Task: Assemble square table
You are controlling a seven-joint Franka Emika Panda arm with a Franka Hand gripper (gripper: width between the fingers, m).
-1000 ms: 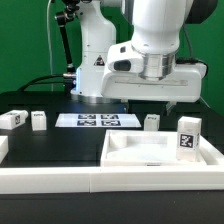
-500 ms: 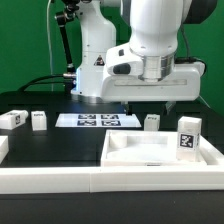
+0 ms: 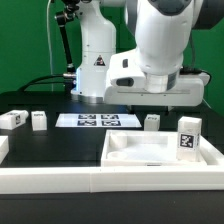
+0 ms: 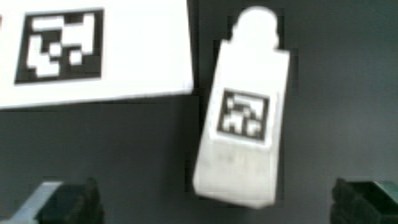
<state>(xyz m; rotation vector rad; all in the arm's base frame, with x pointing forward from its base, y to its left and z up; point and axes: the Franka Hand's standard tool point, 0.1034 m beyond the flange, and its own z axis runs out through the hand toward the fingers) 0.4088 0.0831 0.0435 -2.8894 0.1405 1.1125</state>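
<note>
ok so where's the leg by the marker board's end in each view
exterior view: the leg sits just past the marker board's end on the exterior view's right, behind the tabletop.
wrist view: most likely the same leg, mid-picture, seen between the open fingers, not gripped.
shared landmark: the marker board, whose tagged corner lies beside the leg.
</note>
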